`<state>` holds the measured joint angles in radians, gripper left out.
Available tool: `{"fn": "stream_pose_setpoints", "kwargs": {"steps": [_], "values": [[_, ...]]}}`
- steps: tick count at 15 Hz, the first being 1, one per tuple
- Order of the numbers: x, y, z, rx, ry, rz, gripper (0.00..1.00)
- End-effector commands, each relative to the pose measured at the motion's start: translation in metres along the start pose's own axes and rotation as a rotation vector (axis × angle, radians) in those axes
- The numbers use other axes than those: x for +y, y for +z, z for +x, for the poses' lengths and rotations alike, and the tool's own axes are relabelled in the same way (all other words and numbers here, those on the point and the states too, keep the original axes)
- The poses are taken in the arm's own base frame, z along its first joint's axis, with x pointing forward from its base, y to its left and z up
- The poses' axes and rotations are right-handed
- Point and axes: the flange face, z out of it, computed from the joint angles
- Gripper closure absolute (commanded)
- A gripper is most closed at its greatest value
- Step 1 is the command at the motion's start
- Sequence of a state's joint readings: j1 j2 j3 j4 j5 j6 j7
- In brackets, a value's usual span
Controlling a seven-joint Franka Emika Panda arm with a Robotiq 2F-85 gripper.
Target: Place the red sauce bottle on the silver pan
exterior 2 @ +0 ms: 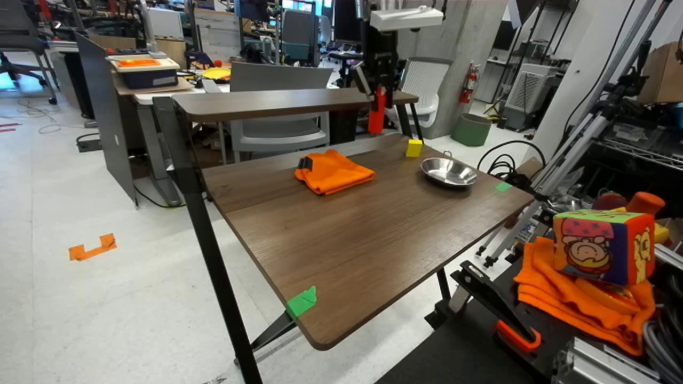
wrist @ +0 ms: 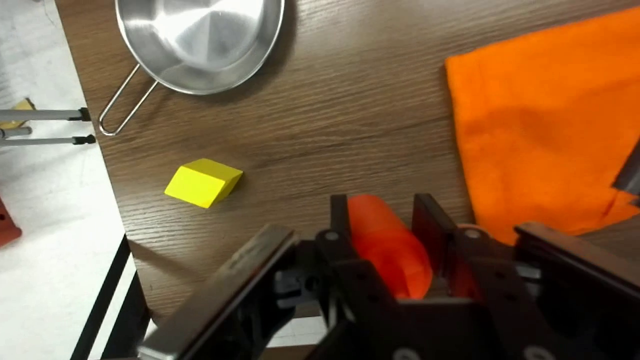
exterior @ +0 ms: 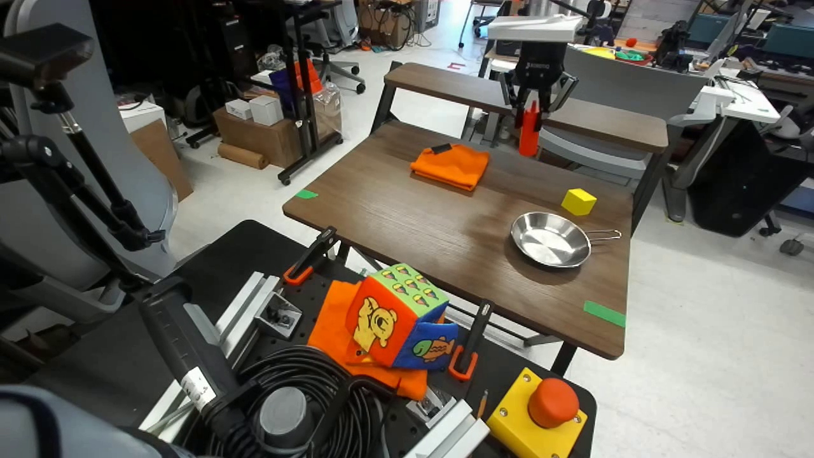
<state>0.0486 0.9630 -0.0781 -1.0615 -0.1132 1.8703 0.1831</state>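
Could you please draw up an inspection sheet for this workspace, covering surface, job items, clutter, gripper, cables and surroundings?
Surface: brown table, with green tape at its edges.
Job items: red sauce bottle held in the air; silver pan on the table, bottle not yet in it.
Clutter: yellow cube near the pan; folded orange cloth on the table.
Gripper: shut on the bottle.
Cables: coiled black cable on the black platform beside the table.
Surroundings: gray chair beyond the table; picture cube on orange fabric; yellow box bearing a red button.
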Motion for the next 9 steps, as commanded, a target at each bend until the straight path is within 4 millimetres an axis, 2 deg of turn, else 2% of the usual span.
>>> {"fn": "stream_pose_setpoints", "kwargs": {"steps": [1, 3, 5, 9], "values": [[0.003, -0.016, -0.042, -0.068, -0.025, 0.022, 0.88], [0.015, -0.018, -0.059, -0.088, 0.006, 0.030, 0.88], [0.030, -0.012, -0.073, -0.089, 0.103, 0.034, 0.88], [0.069, 0.012, -0.108, -0.129, 0.303, 0.124, 0.88]]}}
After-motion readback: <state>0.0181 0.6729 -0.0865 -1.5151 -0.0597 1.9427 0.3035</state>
